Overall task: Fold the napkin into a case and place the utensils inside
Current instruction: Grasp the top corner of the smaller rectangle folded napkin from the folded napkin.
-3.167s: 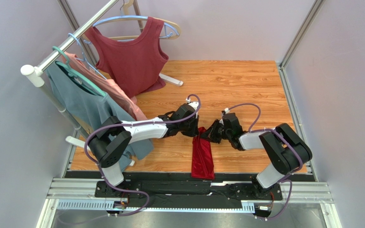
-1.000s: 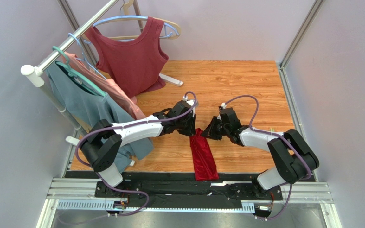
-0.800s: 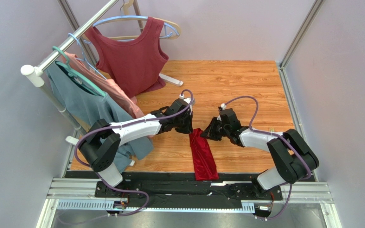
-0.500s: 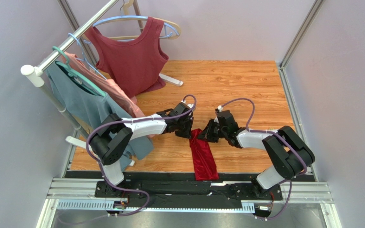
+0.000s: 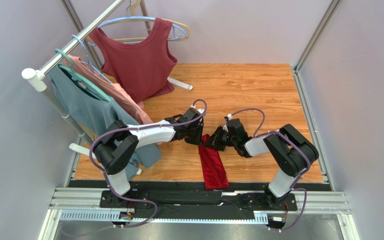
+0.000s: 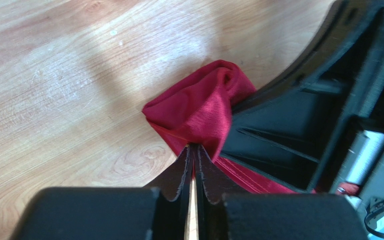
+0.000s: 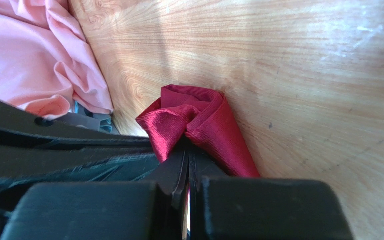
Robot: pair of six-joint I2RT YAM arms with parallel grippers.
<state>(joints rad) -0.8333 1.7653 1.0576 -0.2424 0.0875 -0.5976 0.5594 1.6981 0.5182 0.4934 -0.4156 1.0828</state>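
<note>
Leftward the right gripper [image 7: 188, 147] has edged; it and the left gripper [image 6: 193, 150] each clamp the folded napkin's [image 5: 213, 165] bunched far end, its inside hidden.

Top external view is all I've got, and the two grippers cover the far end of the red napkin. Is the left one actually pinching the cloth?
Observer: Yes. In the left wrist view the left gripper has its fingertips closed on a fold of the napkin.
Operator: And the right one?
Observer: Shut on it as well. The right wrist view shows the right gripper with its tips together and the cloth running in between them.
Operator: Is that end lying flat?
Observer: No. Both wrist views show it bunched into a rounded, rolled hump just ahead of the fingertips, above the wooden table.
</note>
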